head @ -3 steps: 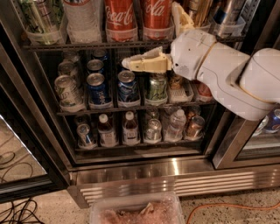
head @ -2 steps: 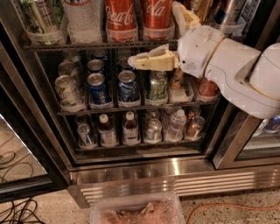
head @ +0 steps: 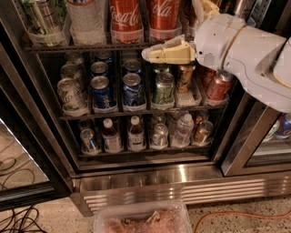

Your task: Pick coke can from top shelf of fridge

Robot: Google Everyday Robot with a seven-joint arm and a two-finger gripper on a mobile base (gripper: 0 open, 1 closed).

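Note:
The fridge (head: 150,179) stands open in front of me. Two red coke cans with white script stand side by side on the top shelf (head: 91,47), one at the left (head: 125,18) and one at the right (head: 163,16). My gripper (head: 172,28) comes in from the right on a white arm and is open. Its lower cream finger (head: 168,52) points left just under the shelf rail, below the right coke can. Its upper finger (head: 204,8) rises to the right of that can. It holds nothing.
Clear cups (head: 43,20) and a water bottle (head: 86,18) stand left of the cokes. The middle rack holds blue cans (head: 102,91), green cans (head: 163,88) and copper-red cans (head: 219,85). Small bottles (head: 136,134) are below. A plastic tub (head: 141,220) and cables (head: 18,218) lie on the floor.
The gripper has moved up and to the right, closer to the top shelf rail and the right coke can. The cans have not moved.

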